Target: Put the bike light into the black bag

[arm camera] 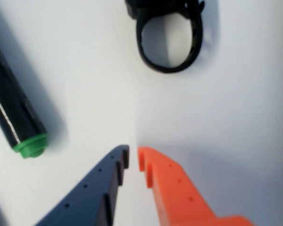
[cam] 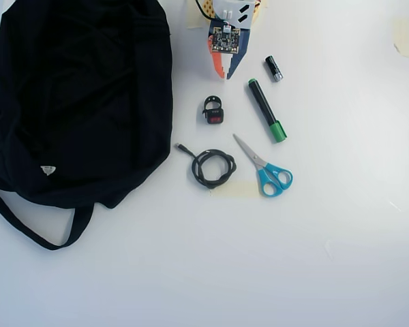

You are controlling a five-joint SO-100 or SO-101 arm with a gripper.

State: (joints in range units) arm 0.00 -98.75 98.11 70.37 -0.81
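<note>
The bike light (cam: 213,111), a tiny black gadget with a red face and a strap loop, lies on the white table just right of the black bag (cam: 82,102). In the wrist view only its strap loop (arm camera: 166,68) and a bit of its body show at the top edge. My gripper (cam: 225,72) hangs a short way behind the light in the overhead view, empty. Its blue and orange fingers are closed almost tip to tip (arm camera: 133,157), pointing at the light. The bag lies flat and floppy at the left, with its strap trailing toward the front.
A black marker with a green cap (cam: 266,109) lies right of the light and shows at the left in the wrist view (arm camera: 12,113). A small battery (cam: 273,68), blue-handled scissors (cam: 266,170) and a coiled black cable (cam: 213,167) lie nearby.
</note>
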